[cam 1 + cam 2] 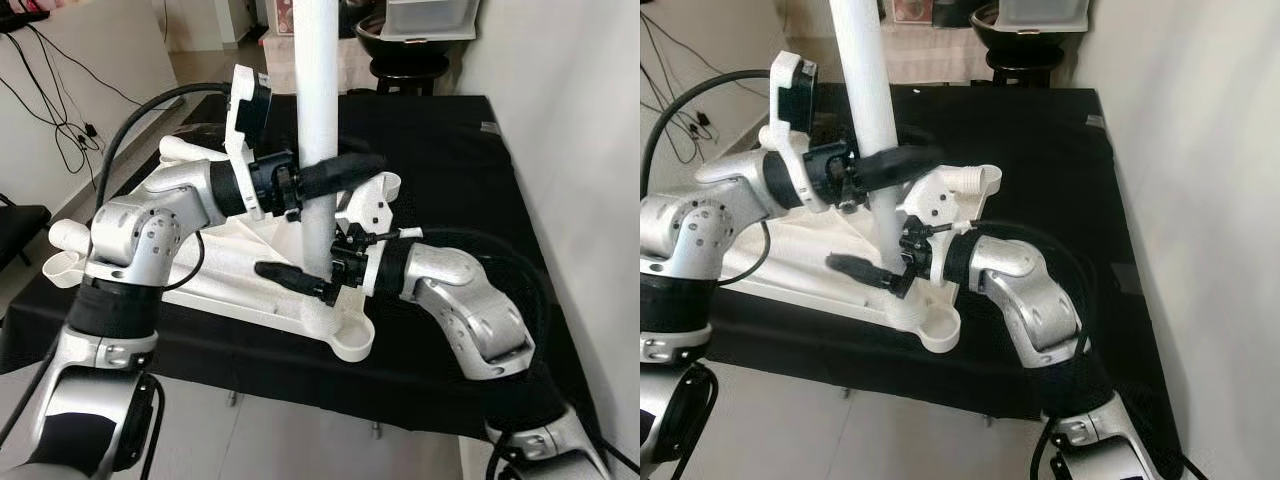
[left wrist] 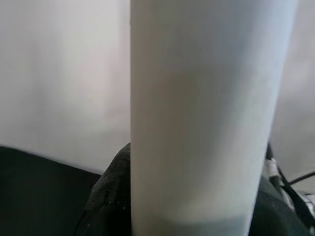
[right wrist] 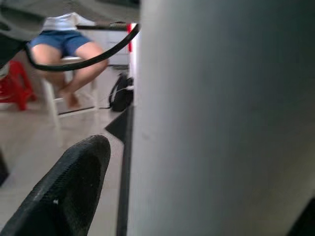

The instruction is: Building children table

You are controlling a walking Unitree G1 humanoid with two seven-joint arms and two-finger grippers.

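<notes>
The white children's table top (image 1: 230,270) lies upside down on a black-covered table (image 1: 440,150). A white tube leg (image 1: 318,90) stands upright near its front corner, beside an empty round socket (image 1: 352,340). My left gripper (image 1: 330,177) is shut around the leg at mid height. Lower down, close to the leg's base, my right gripper (image 1: 300,275) is open around the same leg. In the left wrist view the leg (image 2: 206,118) is very close. The right wrist view has the leg (image 3: 226,118) beside one black finger (image 3: 69,191).
More leg sockets stick up at the far corner (image 1: 385,185) and the left end (image 1: 70,240). A black stool with a bowl (image 1: 405,45) stands behind the table, and cables (image 1: 60,110) hang at the left wall. A wall is close on the right. A person sits on a stool (image 3: 69,44).
</notes>
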